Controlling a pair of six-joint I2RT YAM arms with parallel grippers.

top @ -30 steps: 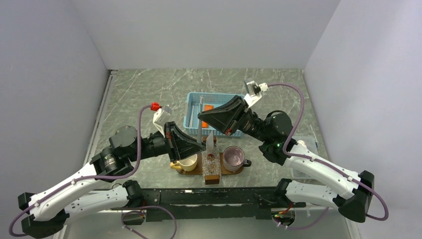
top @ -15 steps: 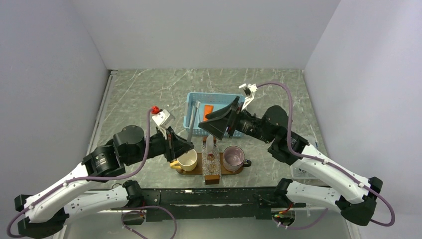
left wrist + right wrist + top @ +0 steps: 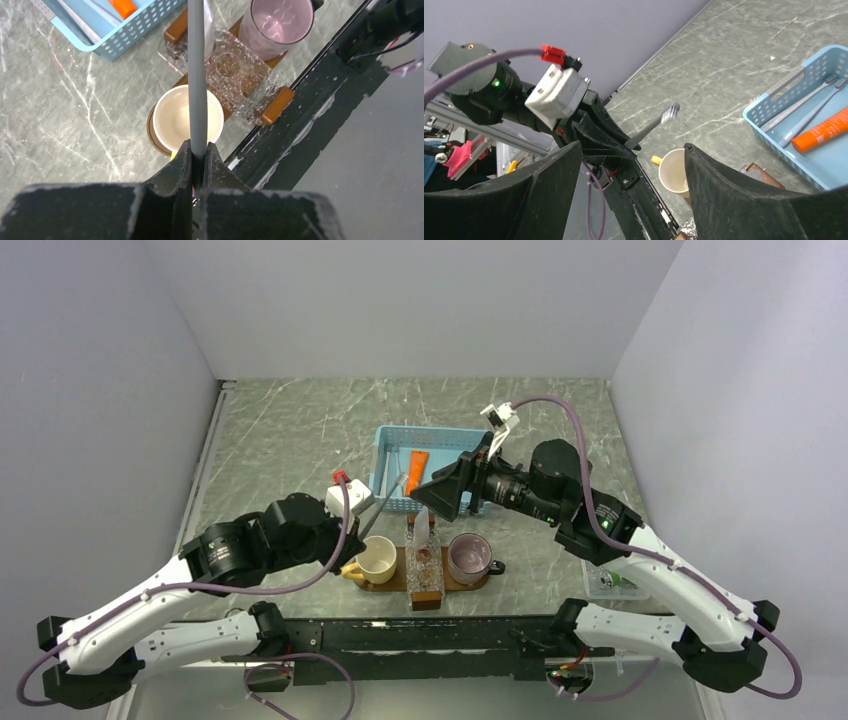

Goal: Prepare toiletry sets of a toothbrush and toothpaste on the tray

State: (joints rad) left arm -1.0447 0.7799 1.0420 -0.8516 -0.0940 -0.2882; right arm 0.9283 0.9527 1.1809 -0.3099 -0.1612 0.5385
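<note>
My left gripper [image 3: 199, 152] is shut on the handle of a slim grey-blue toothbrush [image 3: 197, 75]. The toothbrush [image 3: 385, 505] slants up over the cream cup [image 3: 377, 558], bristles toward the basket. That cup stands at the left end of the dark-brown tray [image 3: 490, 578]. My right gripper [image 3: 425, 492] hangs open over the basket's near edge, holding nothing. Its view looks between its jaws at the toothbrush [image 3: 651, 127] and the left gripper. The orange toothpaste tube [image 3: 418, 462] lies in the light-blue basket [image 3: 385, 455] with two more toothbrushes [image 3: 809, 107].
On the tray also stand a clear glass holder [image 3: 424, 570] and a pink cup [image 3: 468, 557]. A small clear box [image 3: 610, 582] sits at the right near edge. The black frame rail [image 3: 420, 632] runs along the table's near side.
My right gripper has opened, let go of the toothbrush and drawn back right. The left gripper, still shut on the toothbrush, has pulled back left and tilted it.
</note>
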